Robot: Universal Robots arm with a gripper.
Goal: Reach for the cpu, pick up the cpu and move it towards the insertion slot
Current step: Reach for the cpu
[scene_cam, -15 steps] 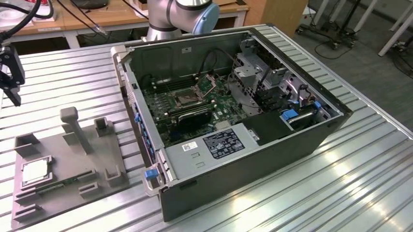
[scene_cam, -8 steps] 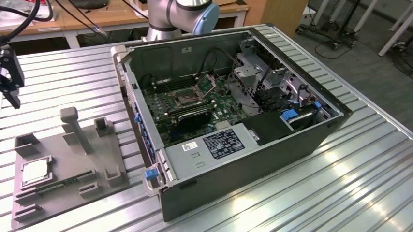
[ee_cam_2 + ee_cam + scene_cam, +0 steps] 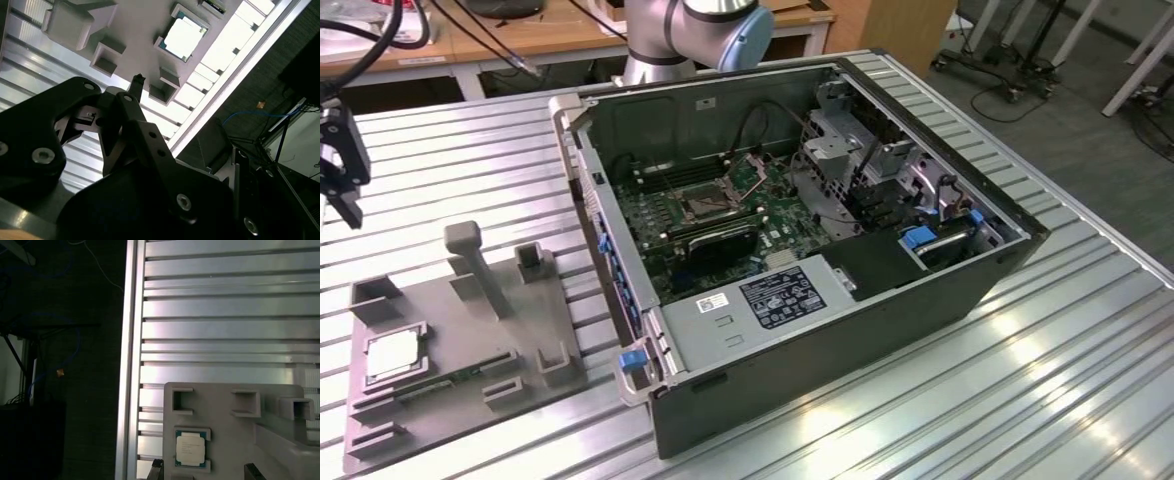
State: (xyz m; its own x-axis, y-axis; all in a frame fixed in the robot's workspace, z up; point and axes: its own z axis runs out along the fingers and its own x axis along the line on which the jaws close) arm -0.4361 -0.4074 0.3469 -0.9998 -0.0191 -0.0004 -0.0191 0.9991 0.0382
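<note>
Just one cpu [image 3: 394, 357], one insertion slot [image 3: 699, 204]

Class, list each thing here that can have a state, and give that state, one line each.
cpu, lying flat in the grey fixture, not held.
hand, open, holding nothing.
insertion slot, dark, looks empty.
computer case, on its side, side panel off, inside exposed.
</note>
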